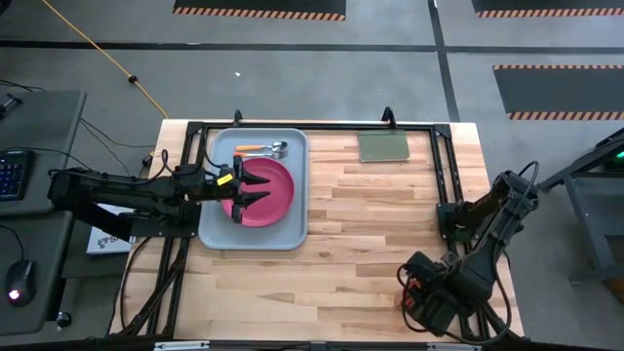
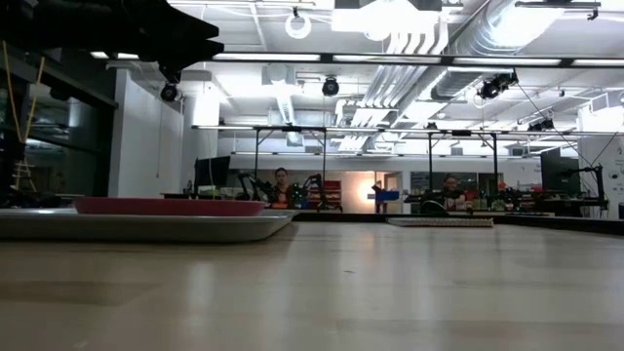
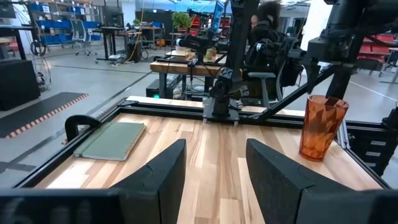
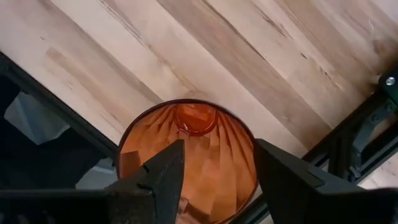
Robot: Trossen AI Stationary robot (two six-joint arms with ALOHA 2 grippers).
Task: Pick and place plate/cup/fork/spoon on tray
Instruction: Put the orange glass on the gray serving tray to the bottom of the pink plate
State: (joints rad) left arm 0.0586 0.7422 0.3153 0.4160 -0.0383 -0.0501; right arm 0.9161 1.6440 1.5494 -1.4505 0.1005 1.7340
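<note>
The light blue-grey tray [image 1: 292, 234] lies at the table's far left and also shows in the low view [image 2: 146, 226]. On it lie the magenta-pink plate [image 1: 278, 200] and, along its far rim, the spoon [image 1: 252, 147] and the fork [image 1: 265, 154]. My left gripper [image 1: 261, 185] hovers open and empty over the plate, its fingers level and pointing toward the table's right [image 3: 214, 174]. The red-orange cup [image 3: 322, 127] stands upright on its base near the table's near right corner. My right gripper [image 4: 217, 180] is open and points down over the cup's mouth [image 4: 196, 143]. My right gripper's fingers [image 4: 155, 180] stand over the cup's rim [image 4: 134, 140] from above, one over the opening and one at the rim's outer side. I cannot tell whether they touch it.
A flat green rectangle [image 1: 383, 146] lies at the table's far edge, right of the tray. Black frame rails [image 1: 444, 175] run along the table's sides and far edge. Bare wood lies between the tray and the right arm. People show in the room behind the table.
</note>
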